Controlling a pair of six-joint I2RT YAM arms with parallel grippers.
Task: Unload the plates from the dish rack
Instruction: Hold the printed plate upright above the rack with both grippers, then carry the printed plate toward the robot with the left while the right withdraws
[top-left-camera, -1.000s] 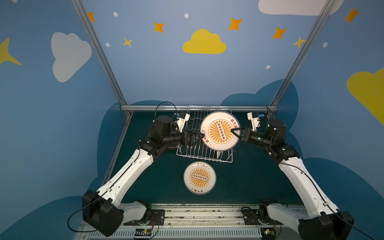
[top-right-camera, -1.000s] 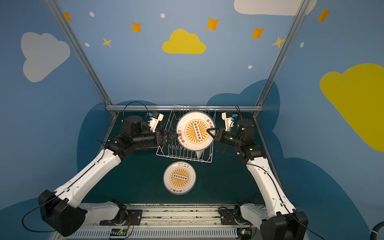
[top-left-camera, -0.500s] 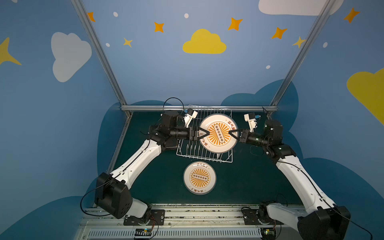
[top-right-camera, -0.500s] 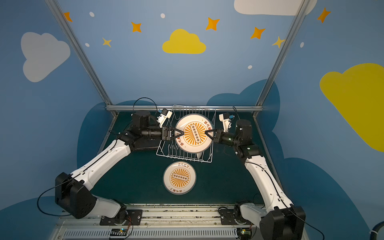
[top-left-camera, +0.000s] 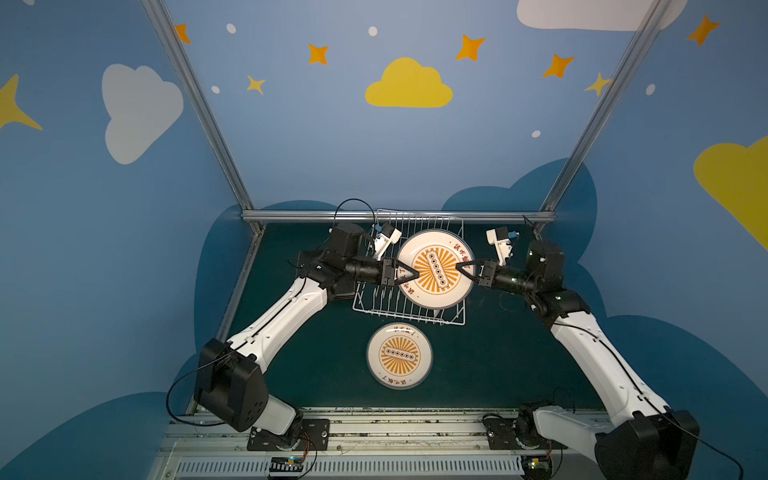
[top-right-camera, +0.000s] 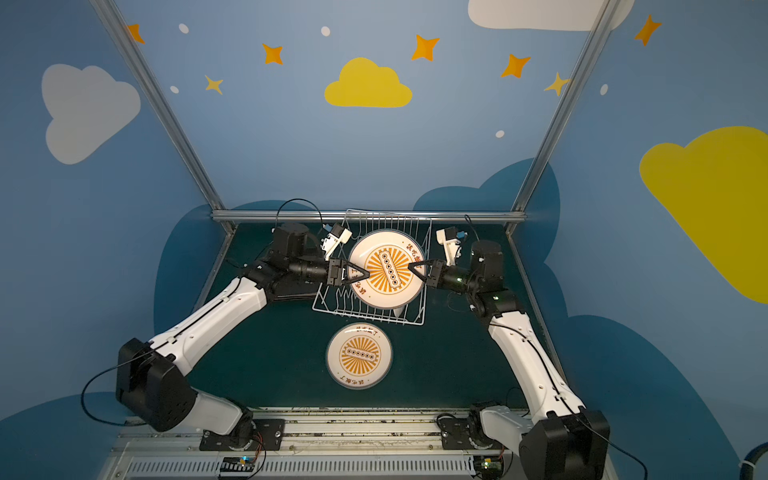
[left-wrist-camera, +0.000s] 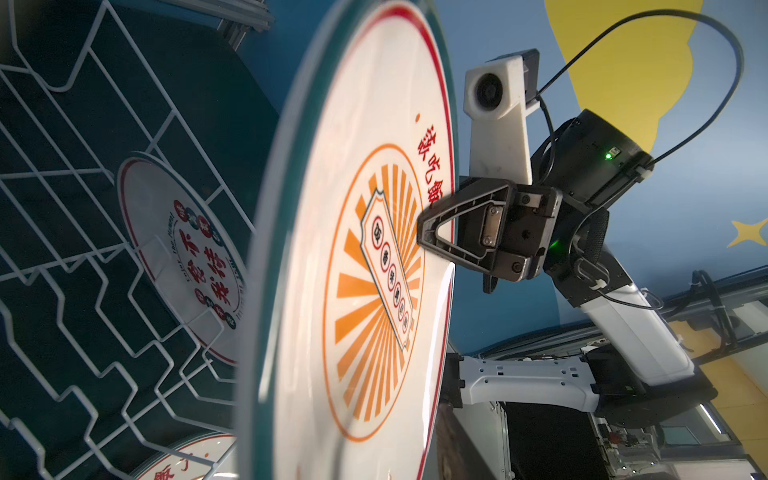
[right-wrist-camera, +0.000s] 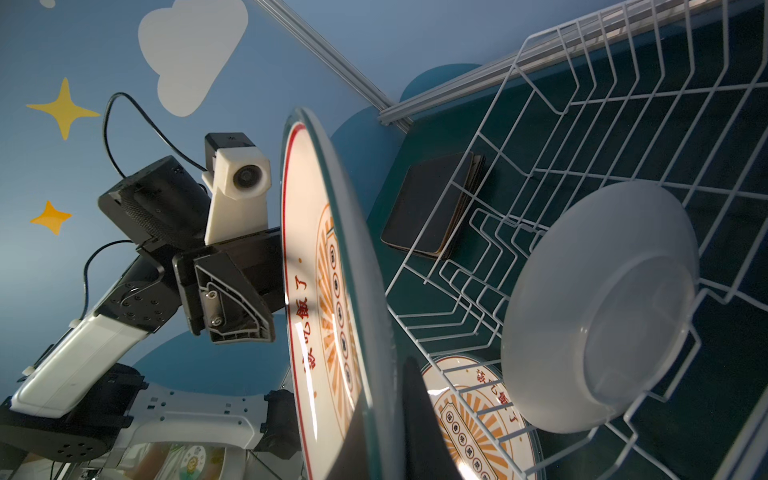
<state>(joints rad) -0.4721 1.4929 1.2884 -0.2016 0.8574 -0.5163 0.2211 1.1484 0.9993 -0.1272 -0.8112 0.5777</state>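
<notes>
Sunburst plate hung tilted over rack, which sat at back edge of worktop. I had right pincer clamped on its right rim. Left pincer straddled opposite rim, jaws narrow; couldn't tell if gripping. Plate spanned pincer to pincer, both arms equally near. Beneath it, red-print plate stood upright in tines: likely snag, I judged. Second sunburst plate lay flat toward front edge. Black stack lay beside rack's left side.

A yellow cloud, a white cloud and orange stars dot the blue backdrop behind an aluminium frame enclosing the dark green bench.
</notes>
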